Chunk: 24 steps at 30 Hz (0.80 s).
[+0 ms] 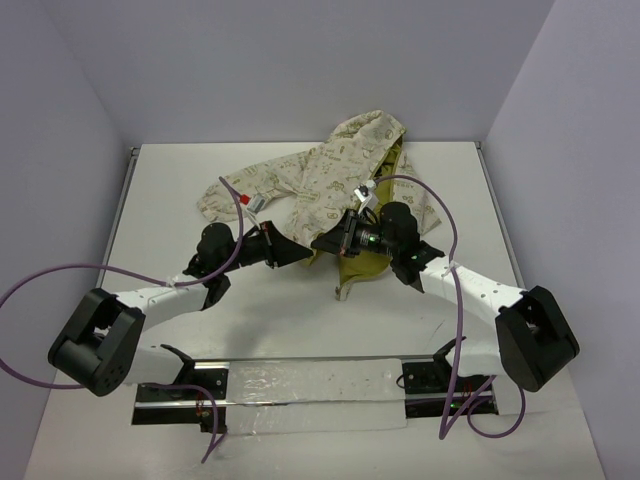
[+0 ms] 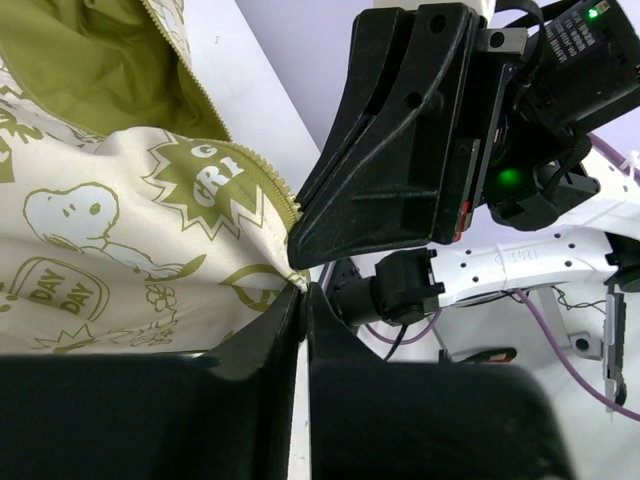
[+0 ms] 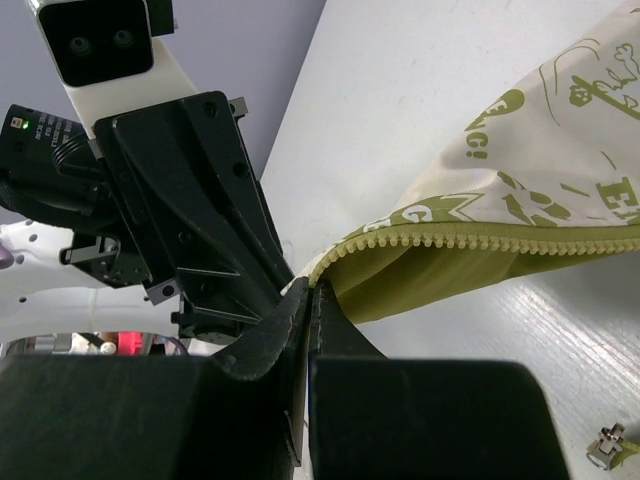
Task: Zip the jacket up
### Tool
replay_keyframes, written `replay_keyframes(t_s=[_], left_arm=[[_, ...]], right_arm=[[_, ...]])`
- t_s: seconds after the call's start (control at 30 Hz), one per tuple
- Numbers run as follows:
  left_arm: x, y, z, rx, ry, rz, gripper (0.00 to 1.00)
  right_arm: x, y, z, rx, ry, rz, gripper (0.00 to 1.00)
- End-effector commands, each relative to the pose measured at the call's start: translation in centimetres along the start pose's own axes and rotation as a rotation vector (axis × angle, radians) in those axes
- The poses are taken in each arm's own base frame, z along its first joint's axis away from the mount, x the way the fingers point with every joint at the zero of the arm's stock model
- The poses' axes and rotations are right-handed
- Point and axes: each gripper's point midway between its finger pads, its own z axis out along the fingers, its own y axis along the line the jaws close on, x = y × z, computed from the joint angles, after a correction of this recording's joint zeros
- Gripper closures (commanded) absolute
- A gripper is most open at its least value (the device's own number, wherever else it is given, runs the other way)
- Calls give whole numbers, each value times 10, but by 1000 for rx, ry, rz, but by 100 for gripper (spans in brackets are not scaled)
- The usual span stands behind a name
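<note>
Jacket (image 1: 330, 180) lay crumpled on the far middle of the white table (image 1: 180, 200), its hood (image 1: 372, 128) pointing toward the back wall and its front hanging open, so that the olive-green lining (image 3: 430, 275) showed along the near edge. The cream cloth carried a green cartoon print. A row of pale green zipper teeth (image 3: 480, 238) ran along one open front edge, unjoined to the other side.

Both arms reached inward and met at the near hem of the jacket, tip almost against tip. The left pincer (image 2: 302, 292) had its fingers drawn nearly together, with only a thin slit between them, and the bottom corner of the printed cloth ran into their tips, so it appeared pinched on the jacket. The right pincer (image 3: 305, 290) was fully closed, and the lower end of the toothed edge ended right between its fingertips, so it seemed to grip the jacket there.

The small metal zipper slider was on the jacket's other front edge, apart from both pincers.
</note>
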Motion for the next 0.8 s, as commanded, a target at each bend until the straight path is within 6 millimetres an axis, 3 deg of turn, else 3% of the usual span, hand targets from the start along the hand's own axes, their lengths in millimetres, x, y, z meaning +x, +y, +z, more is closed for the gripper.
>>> replay_keyframes(t_s=[0.0, 0.17, 0.3, 0.4, 0.57, 0.63, 0.7, 0.77], left_arm=[[-11, -15, 6, 45, -13, 43, 100], [-11, -10, 6, 31, -20, 35, 100], [-12, -5, 6, 13, -39, 19, 100], [-13, 2, 7, -17, -48, 7, 100], [-13, 15, 5, -43, -82, -29, 100], [-18, 23, 4, -63, -115, -78, 100], [-26, 27, 1, -82, -161, -101, 100], [-34, 32, -3, -115, -196, -120, 100]], right_arm=[[-11, 15, 1, -30, -20, -42, 100], [-8, 8, -2, 6, -19, -30, 95], [-6, 2, -7, 53, -22, -31, 30], [-7, -5, -18, 140, -32, -37, 12], [-18, -3, -53, 283, -85, -106, 9], [-29, 1, -79, 355, -162, -162, 10], [-32, -24, -102, 506, -234, -164, 12], [-16, -54, -125, 645, -241, -131, 15]])
